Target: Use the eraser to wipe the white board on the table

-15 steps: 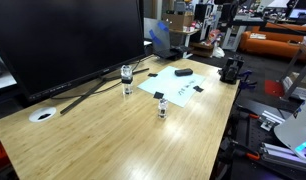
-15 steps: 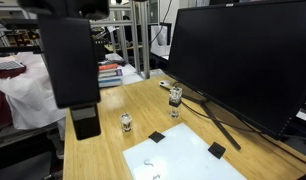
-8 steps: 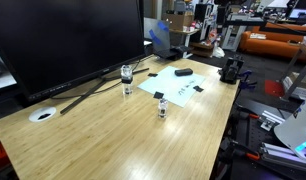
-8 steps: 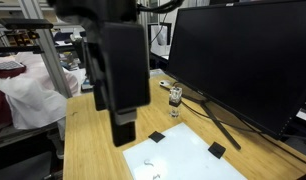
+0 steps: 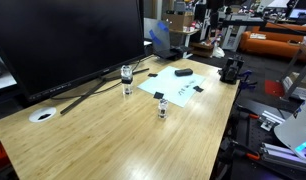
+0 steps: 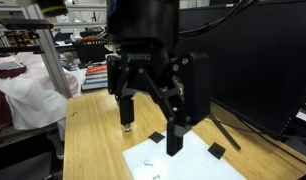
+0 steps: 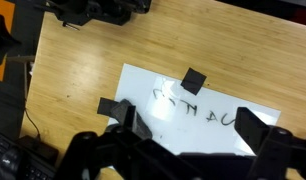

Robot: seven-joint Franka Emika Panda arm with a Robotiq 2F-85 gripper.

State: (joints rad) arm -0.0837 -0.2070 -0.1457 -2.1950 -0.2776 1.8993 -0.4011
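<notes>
Getting ready to grab
Pincer (image 7: 183, 157) is wide apart over the board (image 7: 208, 112), so it can take the eraser (image 5: 182, 72).

Looming close in an exterior view: gripper (image 6: 149, 133) pointed downward, jaws spread wide, gripping nothing; dark fingers (image 7: 93, 158) flanking the wrist view's lower edge.

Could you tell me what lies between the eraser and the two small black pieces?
Only the white board with its dark marks lies between the eraser and the black pieces, as an exterior view shows.
</notes>
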